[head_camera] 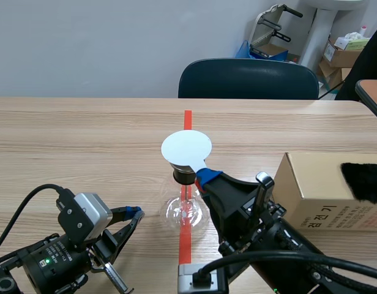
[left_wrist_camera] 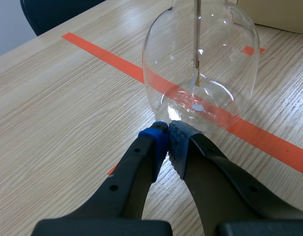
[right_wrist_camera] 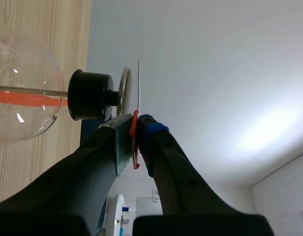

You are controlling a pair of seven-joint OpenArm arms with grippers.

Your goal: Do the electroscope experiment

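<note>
The electroscope is a clear glass flask (head_camera: 185,213) with a black stopper (head_camera: 183,177), standing on the orange tape line mid-table. A white round disc (head_camera: 186,148) hovers flat just over its top, and my right gripper (head_camera: 204,177) is shut on the disc's edge. In the right wrist view the disc (right_wrist_camera: 139,83) shows edge-on beside the electroscope's metal plate (right_wrist_camera: 124,91), with the stopper (right_wrist_camera: 90,95) behind it; the right gripper (right_wrist_camera: 137,140) pinches a thin red-edged tab. My left gripper (head_camera: 137,212) lies low on the table, shut on nothing. Its tips (left_wrist_camera: 168,140) sit just before the flask (left_wrist_camera: 200,64).
A cardboard box (head_camera: 317,190) stands at the right with a black furry piece (head_camera: 366,180) on it. A dark chair (head_camera: 248,78) is behind the far table edge. Boxes and clutter sit in the back right corner.
</note>
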